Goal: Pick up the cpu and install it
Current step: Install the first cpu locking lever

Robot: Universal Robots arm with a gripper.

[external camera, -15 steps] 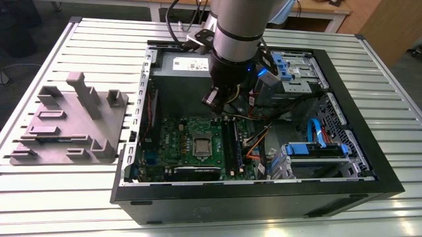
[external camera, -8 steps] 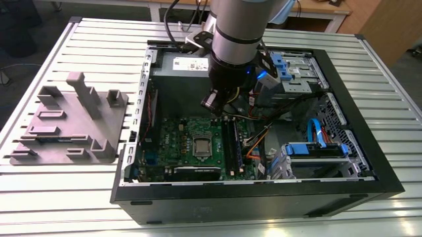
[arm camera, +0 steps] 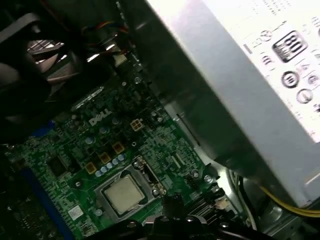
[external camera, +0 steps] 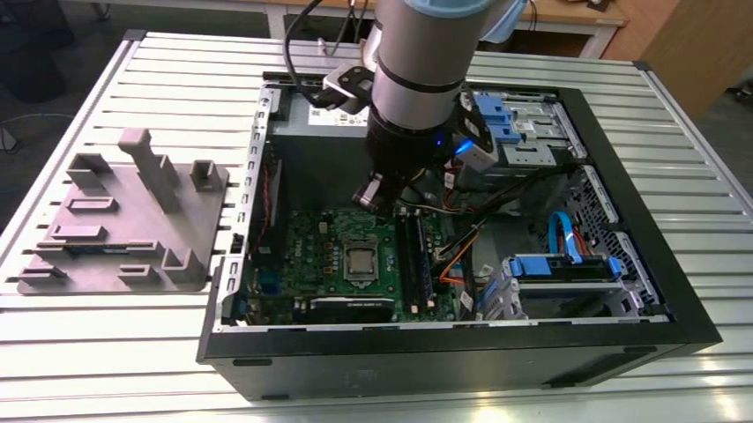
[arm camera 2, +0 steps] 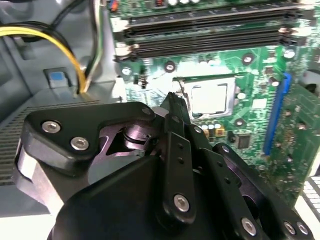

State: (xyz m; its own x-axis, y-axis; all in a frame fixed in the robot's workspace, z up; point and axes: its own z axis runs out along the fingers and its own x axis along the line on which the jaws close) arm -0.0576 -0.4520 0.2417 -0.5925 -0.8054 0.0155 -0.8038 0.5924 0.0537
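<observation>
The cpu [external camera: 359,260], a small square chip with a pale silver top, lies flat in the socket in the middle of the green motherboard [external camera: 309,242] inside the open computer case. In both wrist views the cpu [arm camera 2: 209,97] [arm camera: 122,192] sits framed by the socket. My gripper [external camera: 372,198] hangs inside the case just above the board, a little behind the socket. Its black fingers meet in one narrow tip [arm camera 2: 172,100] [arm camera: 172,200] beside the socket's edge, with nothing between them. It is shut and apart from the chip.
A grey power supply [arm camera: 240,75] stands close beside the arm. Black memory slots [arm camera 2: 210,35] and yellow cables [arm camera 2: 60,45] run near the socket. Blue drive cages [external camera: 565,264] fill the case's right side. A grey plastic tray [external camera: 118,220] with posts lies on the slatted table at left.
</observation>
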